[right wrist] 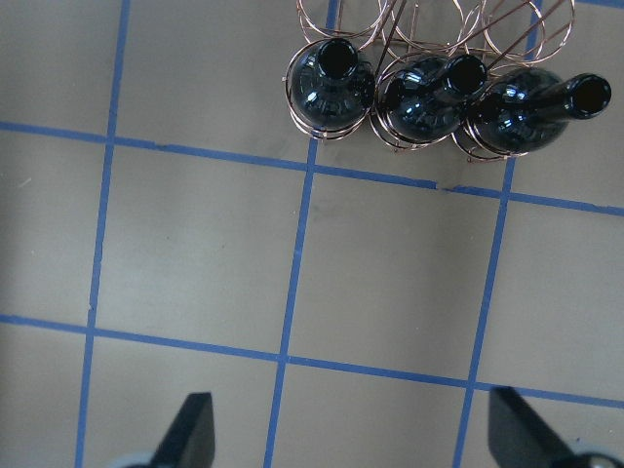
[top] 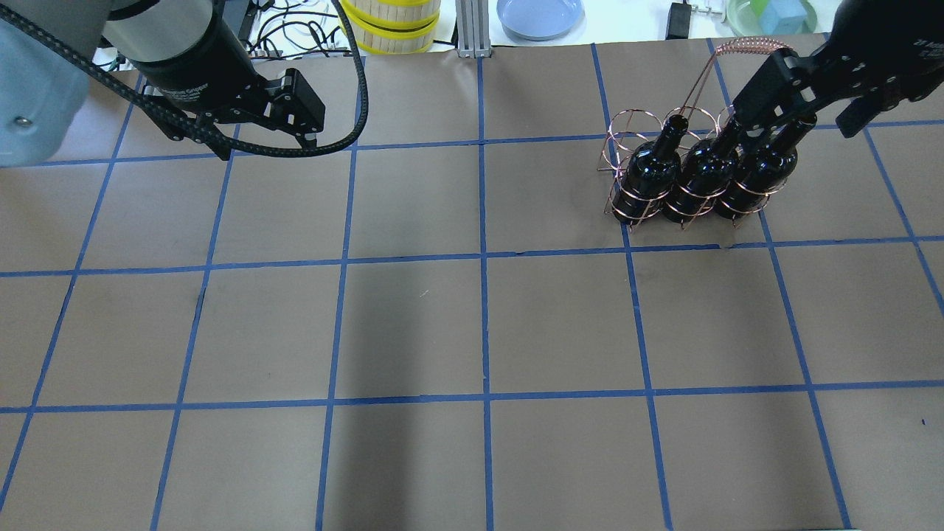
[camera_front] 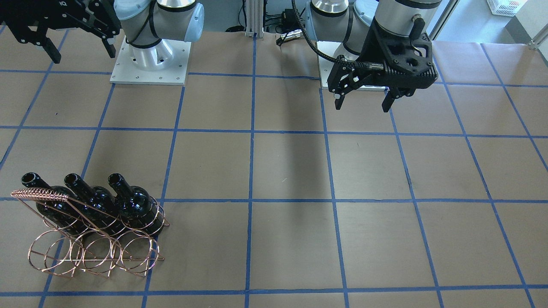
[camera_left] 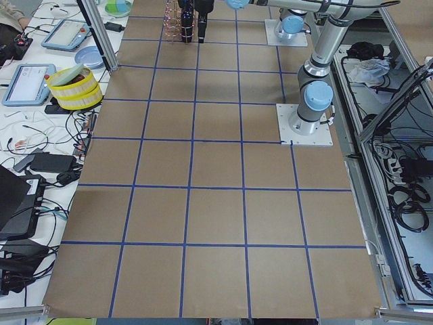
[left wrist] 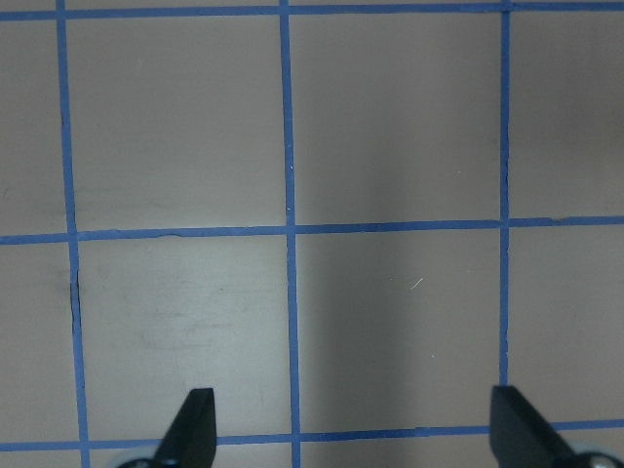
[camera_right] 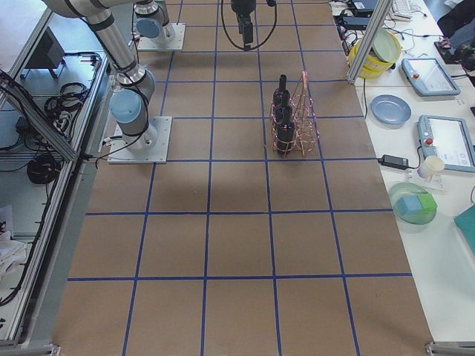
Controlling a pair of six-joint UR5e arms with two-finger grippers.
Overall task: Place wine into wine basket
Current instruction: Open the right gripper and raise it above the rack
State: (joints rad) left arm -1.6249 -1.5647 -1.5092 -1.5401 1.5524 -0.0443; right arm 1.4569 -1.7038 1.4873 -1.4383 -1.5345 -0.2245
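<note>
Three glossy near-black wine bottles stand upright side by side in the copper wire wine basket (camera_front: pixel 94 252), in the row of rings nearer the robot: one (camera_front: pixel 55 207), a second (camera_front: pixel 92 201) and a third (camera_front: pixel 135 205). The other row of rings holds nothing. In the right wrist view the bottles (right wrist: pixel 429 93) show from above. My right gripper (camera_front: pixel 83 55) is open and empty, raised well above the table on the robot's side of the basket. My left gripper (camera_front: pixel 363 105) is open and empty, far off, high above the table.
The two arm bases (camera_front: pixel 150 60) stand at the table's robot side. Beyond the far edge are a yellow-rimmed container (top: pixel 391 22), a blue plate (top: pixel 538 15) and a green bowl (top: pixel 771 15). Blue tape lines grid the brown table.
</note>
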